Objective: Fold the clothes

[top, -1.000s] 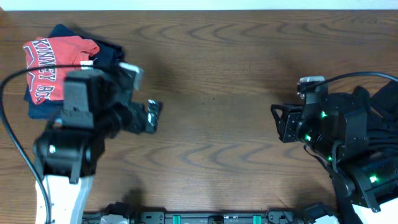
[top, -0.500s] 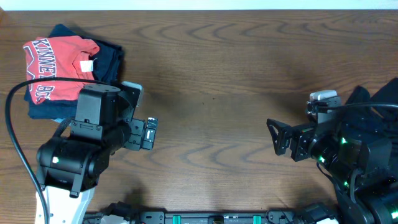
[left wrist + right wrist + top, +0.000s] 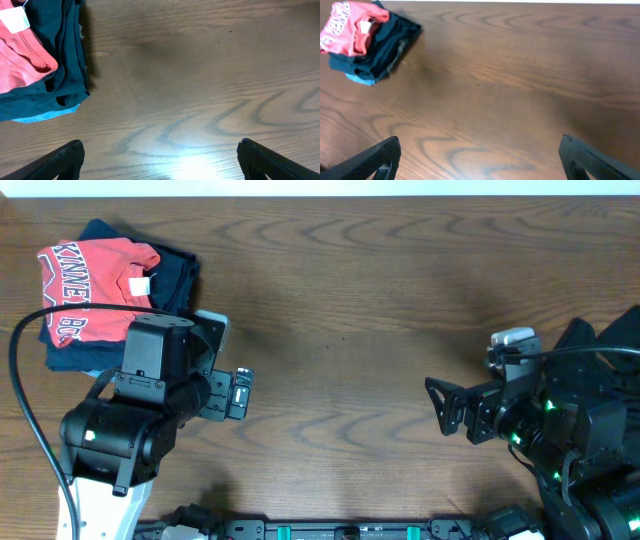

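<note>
You're handling soft, light, floppy cloth: the coral-red T-shirt with block lettering [image 3: 92, 278] lies folded on navy garments [image 3: 176, 272] at the far-left corner of the wooden table [image 3: 350, 300]. Pinch a hem or corner, and expect it to sag. Your left gripper [image 3: 238, 392] hangs near the pile, toward mid-table, fingers spread wide and empty. The right gripper [image 3: 447, 408], equally wide and empty, sits well apart.

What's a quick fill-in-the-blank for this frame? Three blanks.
1. The coral-red T-shirt lies on ___ of the clothes stack.
2. In the overhead view the stack sits at the far-___ corner of the table.
3. The left end effector and right end effector are both ___, gripping nothing.
Missing words: top; left; open.
</note>
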Robot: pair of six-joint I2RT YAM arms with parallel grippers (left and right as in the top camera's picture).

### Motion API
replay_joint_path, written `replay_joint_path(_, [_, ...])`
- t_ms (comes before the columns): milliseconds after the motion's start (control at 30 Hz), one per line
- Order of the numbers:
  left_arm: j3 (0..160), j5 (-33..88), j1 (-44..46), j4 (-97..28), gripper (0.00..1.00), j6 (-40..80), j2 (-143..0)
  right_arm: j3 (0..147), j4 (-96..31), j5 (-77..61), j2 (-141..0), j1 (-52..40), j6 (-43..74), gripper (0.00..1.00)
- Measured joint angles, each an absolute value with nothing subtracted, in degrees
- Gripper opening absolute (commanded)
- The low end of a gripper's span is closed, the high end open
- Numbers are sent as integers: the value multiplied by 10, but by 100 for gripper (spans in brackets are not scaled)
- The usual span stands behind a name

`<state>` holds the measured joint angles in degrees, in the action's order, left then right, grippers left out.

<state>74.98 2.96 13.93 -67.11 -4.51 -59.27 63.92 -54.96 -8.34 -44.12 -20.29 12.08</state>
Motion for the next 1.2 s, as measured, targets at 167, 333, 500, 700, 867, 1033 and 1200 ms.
replay_joint_path(167, [750, 30, 139, -671, 98, -45, -593, 639, -563, -83, -441, -203, 115, 99])
replay_joint_path(333, [750, 30, 139, -671, 98, -45, -593, 639, -563, -76, -441, -203, 114, 99])
replay_joint_path(500, [750, 30, 139, -671, 98, -45, -593, 624, -488, -43, -427, -194, 104, 99])
replay_joint_path(700, [749, 30, 140, -671, 98, -45, -593, 477, -287, -48, -337, -133, 83, 99])
replay_joint_path(867, [749, 29, 139, -671, 98, -45, -593, 307, -175, -90, -244, -92, 78, 99])
replay_joint_path(1033, [749, 29, 140, -671, 98, -45, -594, 164, -148, -118, -131, -84, 76, 99])
replay_joint_path(1200, [749, 29, 139, -671, 98, -45, -594, 69, -140, -131, -22, -84, 75, 99])
